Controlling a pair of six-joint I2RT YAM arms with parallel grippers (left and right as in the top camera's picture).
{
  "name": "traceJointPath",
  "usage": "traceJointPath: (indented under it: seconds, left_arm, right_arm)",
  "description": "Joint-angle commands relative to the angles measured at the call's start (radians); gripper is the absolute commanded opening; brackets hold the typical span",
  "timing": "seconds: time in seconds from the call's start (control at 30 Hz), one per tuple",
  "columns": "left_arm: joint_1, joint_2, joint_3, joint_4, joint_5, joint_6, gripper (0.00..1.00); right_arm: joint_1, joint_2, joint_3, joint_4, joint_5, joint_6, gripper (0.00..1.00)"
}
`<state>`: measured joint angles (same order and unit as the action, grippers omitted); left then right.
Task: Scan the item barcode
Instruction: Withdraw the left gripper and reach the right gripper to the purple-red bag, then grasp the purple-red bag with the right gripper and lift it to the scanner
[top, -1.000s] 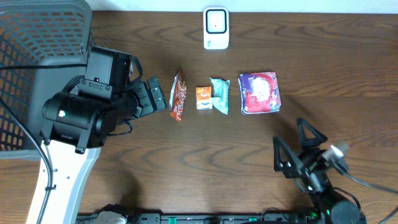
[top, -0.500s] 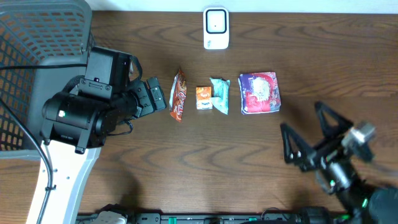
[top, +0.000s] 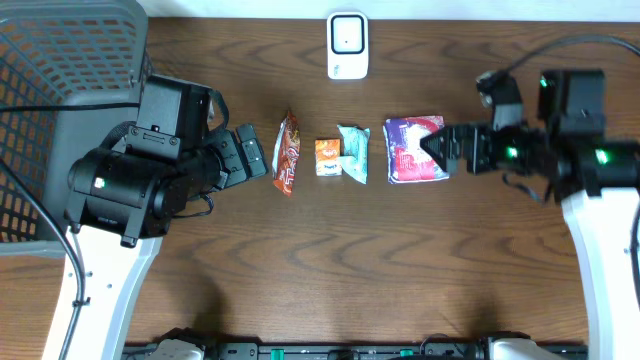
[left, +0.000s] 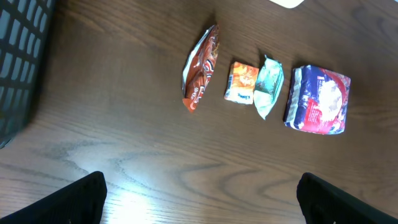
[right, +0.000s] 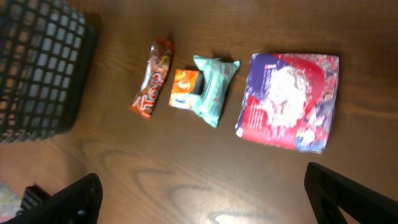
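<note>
Items: snack (top: 287, 152), box (top: 328, 157), packet (top: 353, 152) and pack (top: 417, 149) lie in a row mid-table, none held. Left gripper (top: 258, 155) hangs just beside the snack, jaws wide, empty. Right gripper (top: 442, 150) hangs at the pack's right edge, jaws wide, empty. Scanner (top: 348, 45) stands behind the row (apart from both arms). Step judged: approach to pick. Next move calls for closing on one item, then presenting its barcode, not visible here, to the scanner.
</note>
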<state>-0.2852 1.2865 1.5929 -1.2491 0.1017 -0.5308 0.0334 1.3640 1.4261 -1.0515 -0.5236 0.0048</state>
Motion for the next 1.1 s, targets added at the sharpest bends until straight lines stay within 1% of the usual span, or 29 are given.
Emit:
traceJointPath:
  seconds: [0.0,0.2,0.37,0.43,0.5,0.57,0.63,0.7,0.77,0.93,0.97,1.0,1.03,1.07]
  left_arm:
    - [0.001,-0.005,0.006,0.000,-0.006,-0.002,0.98]
    - [0.001,-0.005,0.006,0.000,-0.006,-0.002,0.98]
    - [0.001,-0.005,0.006,0.000,-0.006,-0.002,0.98]
    - [0.001,-0.005,0.006,0.000,-0.006,-0.002,0.98]
    - [0.001,-0.005,0.006,0.000,-0.006,-0.002,0.98]
    - [0.001,-0.005,0.006,0.000,-0.006,-0.002,0.98]
    - [0.001,-0.005,0.006,0.000,-0.006,-0.002,0.98]
    - [0.001,-0.005,0.006,0.000,-0.006,-0.002,0.98]
    - [0.001,-0.005,0.006,0.000,-0.006,-0.002,0.98]
    - [0.001,-0.005,0.006,0.000,-0.006,-0.002,0.98]
    - [0.001,-0.005,0.006,0.000,-0.006,-0.002,0.98]
    - [0.001,-0.005,0.006,0.000,-0.006,-0.002,0.98]
    - [0.001,-0.005,0.006,0.000,-0.006,-0.002,0.98]
    - [0.001,-0.005,0.006,0.000,-0.006,-0.002,0.98]
  right_arm:
    - [-0.002,0.086,0.045,0.013,0.029,-0.044,0.99]
    - [-0.011,0.209,0.045,0.062,0.255,-0.043,0.99]
    - [-0.081,0.344,0.045,0.106,0.246,-0.048,0.99]
    - [-0.119,0.394,0.045,0.112,0.177,-0.093,0.99]
    - [-0.163,0.453,0.045,0.114,0.032,-0.187,0.99]
    - [-0.200,0.510,0.045,0.116,-0.083,-0.242,0.99]
    - [-0.229,0.570,0.045,0.125,-0.173,-0.274,0.97]
    - [-0.244,0.629,0.045,0.133,-0.249,-0.297,0.99]
    - [-0.244,0.693,0.045,0.143,-0.307,-0.301,0.98]
    - [-0.214,0.780,0.045,0.172,-0.324,-0.301,0.88]
    - [-0.209,0.787,0.045,0.177,-0.324,-0.301,0.84]
    - [-0.203,0.794,0.045,0.184,-0.324,-0.296,0.78]
    - [-0.200,0.796,0.045,0.187,-0.324,-0.292,0.63]
    - [-0.196,0.797,0.045,0.194,-0.319,-0.275,0.52]
